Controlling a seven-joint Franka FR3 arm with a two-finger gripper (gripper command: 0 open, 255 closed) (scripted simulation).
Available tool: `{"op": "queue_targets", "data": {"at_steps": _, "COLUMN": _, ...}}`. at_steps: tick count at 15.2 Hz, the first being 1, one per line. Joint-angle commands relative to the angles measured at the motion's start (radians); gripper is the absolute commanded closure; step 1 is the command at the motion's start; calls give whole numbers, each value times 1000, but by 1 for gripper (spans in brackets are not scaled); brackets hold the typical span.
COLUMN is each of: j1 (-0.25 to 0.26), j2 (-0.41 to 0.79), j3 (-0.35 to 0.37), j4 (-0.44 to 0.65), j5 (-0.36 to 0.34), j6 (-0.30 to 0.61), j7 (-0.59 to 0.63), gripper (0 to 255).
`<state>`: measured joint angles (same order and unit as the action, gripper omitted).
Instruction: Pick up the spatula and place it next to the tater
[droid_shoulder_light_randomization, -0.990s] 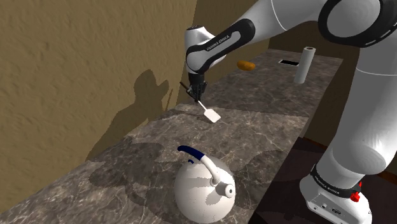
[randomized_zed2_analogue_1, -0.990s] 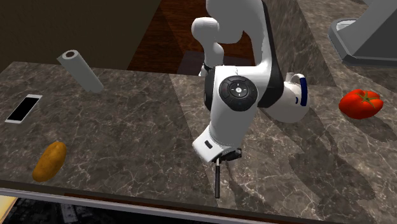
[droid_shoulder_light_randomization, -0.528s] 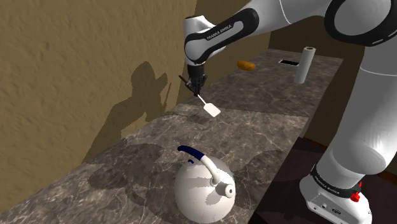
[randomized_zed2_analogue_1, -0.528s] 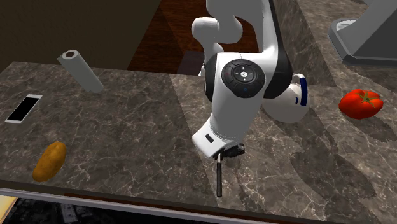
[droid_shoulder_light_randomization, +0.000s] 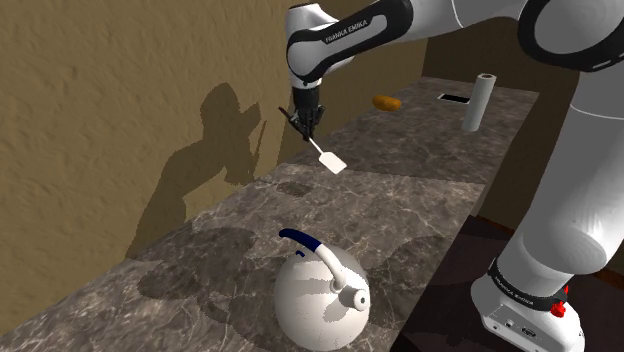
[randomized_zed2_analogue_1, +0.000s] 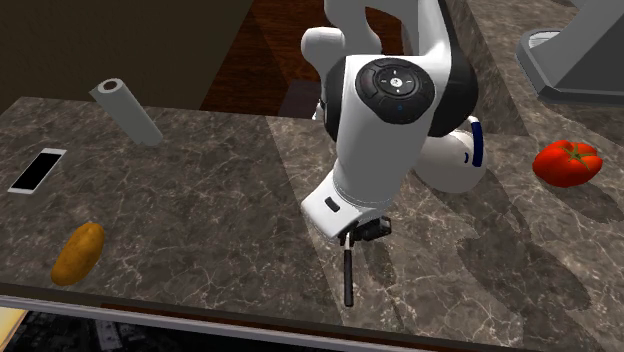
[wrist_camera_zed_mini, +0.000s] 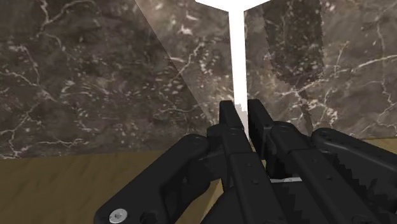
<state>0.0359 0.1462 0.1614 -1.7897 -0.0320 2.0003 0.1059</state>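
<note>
Marble counter (droid_shoulder_light_randomization: 400, 210) against a tan wall, with the gripper (droid_shoulder_light_randomization: 305, 118) raised above it.
Black fingers (wrist_camera_zed_mini: 229, 114) are clamped on the spatula (droid_shoulder_light_randomization: 322, 150), which hangs clear of the stone, its pale blade slanting down toward the shoulder view's right. The tater (droid_shoulder_light_randomization: 387, 102) lies well apart, farther along the counter, near a phone (randomized_zed2_analogue_1: 38, 170) and a roll (droid_shoulder_light_randomization: 478, 102). A white kettle (droid_shoulder_light_randomization: 320, 295) stands at the near end.

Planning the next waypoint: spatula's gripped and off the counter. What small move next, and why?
Likely translate toward the orange-brown oval potato farther along, without descending: the black claw clasps the white-bladed spatula clear of the dark marbled countertop, well short of it.
</note>
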Motion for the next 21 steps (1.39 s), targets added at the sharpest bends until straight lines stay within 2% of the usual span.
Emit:
{"op": "queue_targets", "data": {"at_steps": 1, "j1": -14, "j2": -17, "j3": -9, "j4": -10, "j5": 6, "j6": -7, "j7": -25, "gripper": 255}}
{"op": "queue_targets", "data": {"at_steps": 11, "j1": -139, "j2": -115, "j3": -111, "j4": -133, "j5": 42, "j6": 19, "j7": -264, "gripper": 255}}
{"op": "queue_targets", "data": {"at_steps": 21, "j1": -259, "j2": -120, "j3": -225, "j4": -137, "j5": 62, "j6": 14, "j7": -506, "gripper": 255}}
